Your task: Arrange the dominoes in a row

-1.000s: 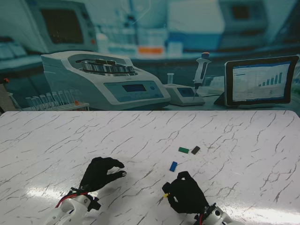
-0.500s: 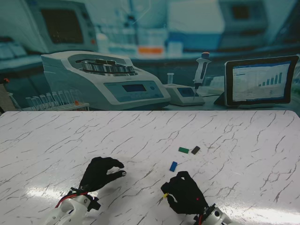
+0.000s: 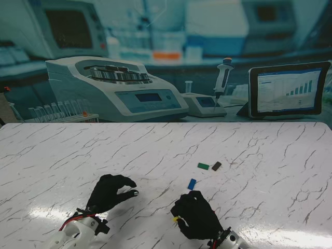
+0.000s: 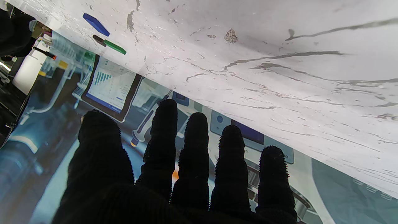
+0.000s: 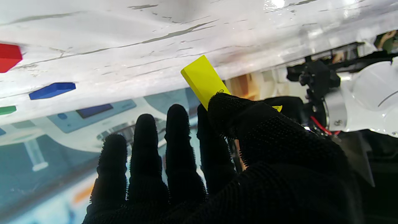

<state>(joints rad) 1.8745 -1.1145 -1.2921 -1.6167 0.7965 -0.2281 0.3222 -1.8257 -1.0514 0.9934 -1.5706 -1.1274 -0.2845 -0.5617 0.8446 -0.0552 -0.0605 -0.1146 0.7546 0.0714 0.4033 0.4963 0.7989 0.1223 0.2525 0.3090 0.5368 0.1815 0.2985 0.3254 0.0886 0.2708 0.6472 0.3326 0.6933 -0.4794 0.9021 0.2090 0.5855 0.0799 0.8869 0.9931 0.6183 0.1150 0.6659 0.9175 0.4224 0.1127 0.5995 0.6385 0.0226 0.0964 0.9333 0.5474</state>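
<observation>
My right hand point(image 3: 194, 215) is shut on a yellow domino point(image 5: 203, 79), pinched between thumb and index finger; its tip shows at the hand's left side point(image 3: 176, 219). Just beyond the hand a blue domino point(image 3: 192, 183) lies flat. Farther from me a green domino point(image 3: 203, 166) and a dark domino point(image 3: 216, 166) lie side by side. A red domino point(image 5: 9, 56) shows only in the right wrist view. My left hand point(image 3: 111, 192) hovers to the left, fingers curled and apart, holding nothing. The left wrist view shows the blue point(image 4: 96, 25), dark point(image 4: 99, 40) and green point(image 4: 115, 46) dominoes.
The white marble table point(image 3: 259, 145) stretches wide around both hands. Its far edge meets a printed lab backdrop point(image 3: 155, 62). My left arm's white wrist point(image 5: 357, 99) appears in the right wrist view.
My right hand has slid left and a little nearer to me, carrying the yellow domino. The left hand has barely moved. The dominoes on the table lie as before.
</observation>
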